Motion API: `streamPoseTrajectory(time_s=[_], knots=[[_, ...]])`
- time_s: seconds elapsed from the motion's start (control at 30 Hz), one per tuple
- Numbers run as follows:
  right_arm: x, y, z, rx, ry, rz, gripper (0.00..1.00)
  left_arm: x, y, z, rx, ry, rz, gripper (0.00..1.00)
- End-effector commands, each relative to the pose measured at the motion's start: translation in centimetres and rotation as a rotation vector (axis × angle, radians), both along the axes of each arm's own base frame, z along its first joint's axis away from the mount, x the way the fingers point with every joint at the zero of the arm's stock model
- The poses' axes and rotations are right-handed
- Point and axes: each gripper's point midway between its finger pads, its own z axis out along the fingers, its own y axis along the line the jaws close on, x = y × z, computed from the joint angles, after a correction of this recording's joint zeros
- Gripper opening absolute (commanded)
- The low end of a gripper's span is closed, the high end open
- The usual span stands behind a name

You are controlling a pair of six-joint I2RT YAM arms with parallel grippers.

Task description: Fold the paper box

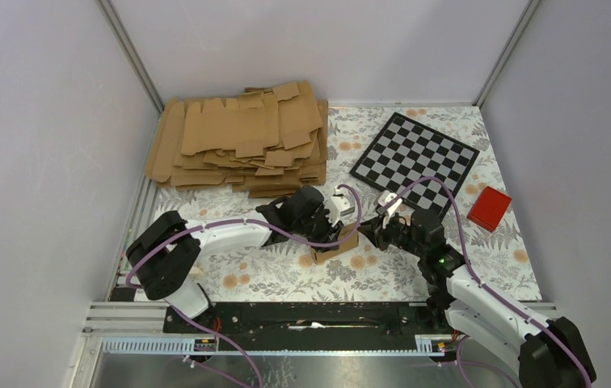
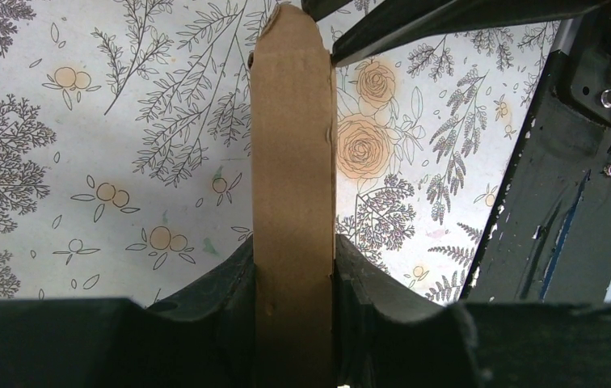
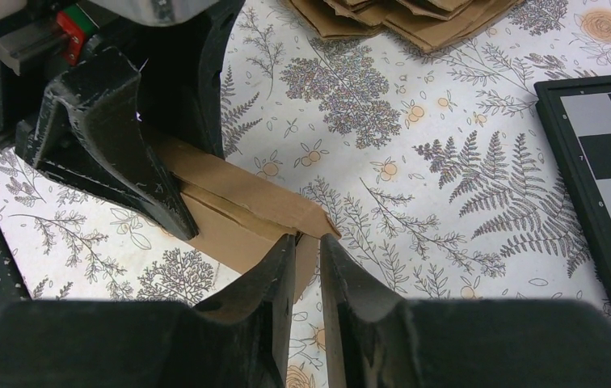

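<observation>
While it is sitting low near the middle of the floral-patterned tabletop (image 1: 286,279), between my two arms, the small brown kraft cardboard paper box (image 1: 336,246) is being clamped by my left fingers (image 2: 221,283), one black finger pressing on each side of the whole narrow box. My right fingers (image 3: 266,283) are standing nearly closed around the tip of a flap; I cannot tell whether they are pinching it. Farther back are lying a heap of flat brown cardboard blanks (image 1: 242,137), a black-and-white chessboard (image 1: 414,153) and a small red block (image 1: 489,208).
</observation>
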Motion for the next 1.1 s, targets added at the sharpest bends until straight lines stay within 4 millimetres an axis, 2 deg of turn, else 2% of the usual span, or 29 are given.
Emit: streamPoseTrajectory(time_s=[0.0, 0.5, 0.8, 0.93, 1.07], knots=[[0.8, 0.7, 2.3, 0.062, -0.068, 0.006, 0.24, -1.0, -1.7, 2.4, -0.102, -0.017, -0.09, 0.26], [1.0, 1.6, 2.8, 0.11, -0.038, 0.018, 0.25, -1.6, -1.9, 2.4, -0.114, 0.008, -0.123, 0.26], [0.7, 1.7, 2.5, 0.099, -0.002, 0.032, 0.29, -1.3, -1.8, 2.5, -0.109, -0.009, -0.104, 0.25], [0.5, 1.5, 1.9, 0.062, 0.0, 0.043, 0.37, -1.2, -1.6, 2.6, -0.11, -0.017, -0.097, 0.25], [0.5, 1.5, 1.5, 0.037, -0.011, 0.056, 0.38, -1.4, -1.6, 3.0, -0.124, -0.024, -0.103, 0.25]])
